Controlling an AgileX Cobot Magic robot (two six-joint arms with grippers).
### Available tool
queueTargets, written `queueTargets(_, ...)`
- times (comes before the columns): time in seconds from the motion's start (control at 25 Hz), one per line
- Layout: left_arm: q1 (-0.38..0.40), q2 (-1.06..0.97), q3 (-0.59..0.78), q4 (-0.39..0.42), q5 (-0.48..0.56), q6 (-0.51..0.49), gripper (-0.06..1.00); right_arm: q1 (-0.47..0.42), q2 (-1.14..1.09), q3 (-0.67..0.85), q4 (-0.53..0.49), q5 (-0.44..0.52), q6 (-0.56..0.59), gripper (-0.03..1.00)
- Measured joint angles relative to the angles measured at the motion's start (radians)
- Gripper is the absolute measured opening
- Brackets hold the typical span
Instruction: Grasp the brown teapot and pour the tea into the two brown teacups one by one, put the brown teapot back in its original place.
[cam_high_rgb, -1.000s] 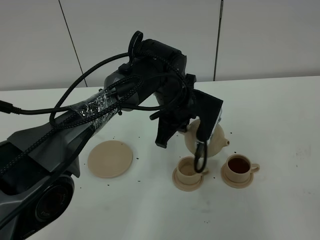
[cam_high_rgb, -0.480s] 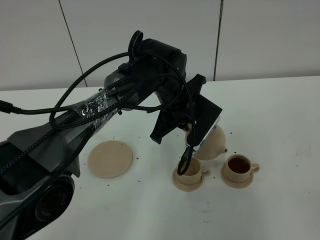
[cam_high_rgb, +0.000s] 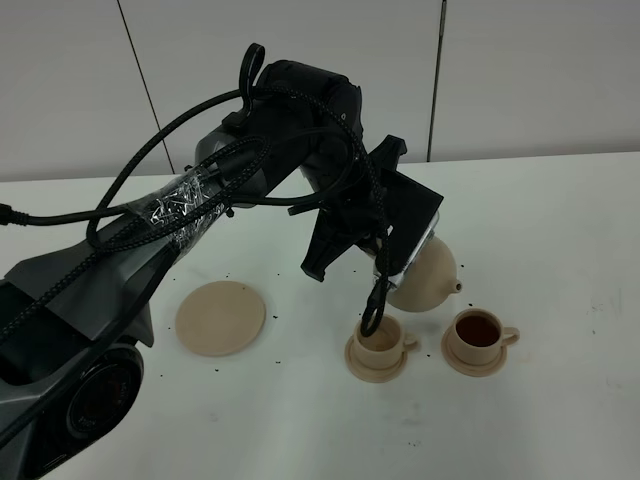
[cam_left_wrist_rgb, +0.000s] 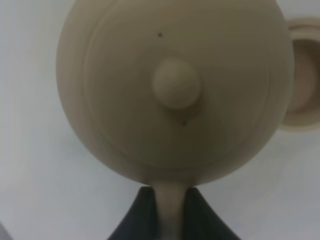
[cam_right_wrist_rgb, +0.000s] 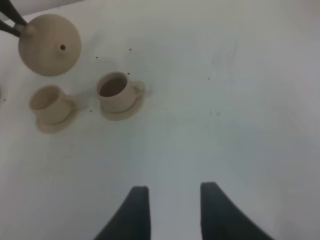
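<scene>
The brown teapot (cam_high_rgb: 428, 276) hangs tilted above the table, behind the two brown teacups, spout toward the right cup. My left gripper (cam_left_wrist_rgb: 170, 207) is shut on its loop handle; the knobbed lid (cam_left_wrist_rgb: 176, 82) fills the left wrist view. The right teacup (cam_high_rgb: 478, 335) holds dark tea (cam_high_rgb: 478, 328). The left teacup (cam_high_rgb: 380, 342) looks pale inside and is partly hidden by a cable loop. The wide round saucer (cam_high_rgb: 221, 317) lies bare at the left. My right gripper (cam_right_wrist_rgb: 172, 210) hovers open over bare table, well away from the teapot (cam_right_wrist_rgb: 50, 44) and both cups (cam_right_wrist_rgb: 50, 104) (cam_right_wrist_rgb: 117, 92).
The left arm's black body and cables (cam_high_rgb: 300, 130) hang over the middle of the white table (cam_high_rgb: 560, 230). Small dark specks are scattered around the cups. A grey wall stands behind the table's far edge.
The left wrist has rolled and the arm's upper part has risen; the teapot has tilted back toward level and shifted slightly right. Cups and wide saucer have stayed put.
</scene>
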Motion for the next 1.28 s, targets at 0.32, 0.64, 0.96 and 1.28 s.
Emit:
queueTargets(0.32, 0.000, 0.000, 0.000, -0.004, 0.072, -0.029, 0.17, 0.000, 0.000, 0.000, 0.000, 0.000, 0.000, 0.24)
queueTargets(0.64, 0.000, 0.000, 0.000, -0.005, 0.075, -0.041, 0.17, 0.000, 0.000, 0.000, 0.000, 0.000, 0.000, 0.24)
queueTargets(0.96, 0.000, 0.000, 0.000, 0.033, 0.075, -0.046, 0.17, 0.000, 0.000, 0.000, 0.000, 0.000, 0.000, 0.24)
queueTargets(1.28, 0.027, -0.047, 0.000, 0.041, 0.075, -0.082, 0.17, 0.000, 0.000, 0.000, 0.000, 0.000, 0.000, 0.24)
